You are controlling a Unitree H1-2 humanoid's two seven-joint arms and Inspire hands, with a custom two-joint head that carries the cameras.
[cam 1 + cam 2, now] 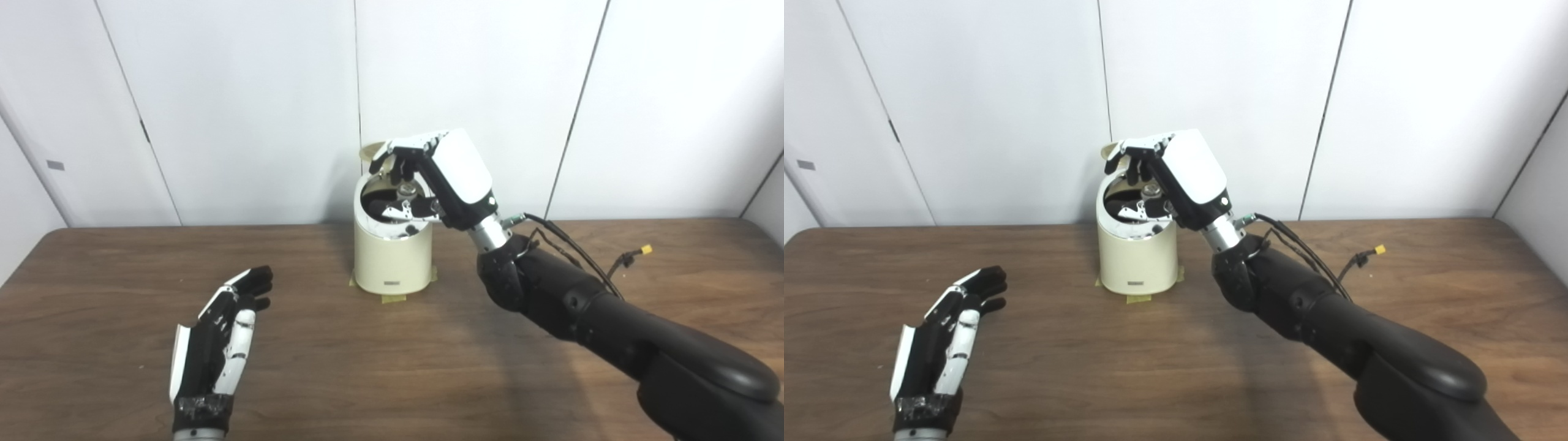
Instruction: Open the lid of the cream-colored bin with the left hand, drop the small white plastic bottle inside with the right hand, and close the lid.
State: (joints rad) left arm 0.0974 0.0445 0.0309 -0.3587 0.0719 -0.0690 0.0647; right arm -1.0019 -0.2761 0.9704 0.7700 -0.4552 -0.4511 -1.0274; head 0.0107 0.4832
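Cream bin point(392, 260): one, upright at the back middle of my desk point(367, 367), with tape tabs point(394, 299) under its base.
Lid point(373, 150): tipped up behind the opening, only its edge showing past my right hand.
Bin contents: the inside looks dark; I see a shiny metal rim and something small and round near the opening, but I cannot tell what it is.
Bottle: I cannot make out the small white plastic bottle for certain, neither in my right hand nor in the bin.
Right hand point(438, 177): over the bin's mouth, fingers point(398, 162) curled downward into the opening; whether they clamp anything, I cannot tell.
Left hand point(220, 340): low over the desk, well apart from the bin, fingers together and partly curled, holding nothing.
Count: one bin, one lid, two hands.
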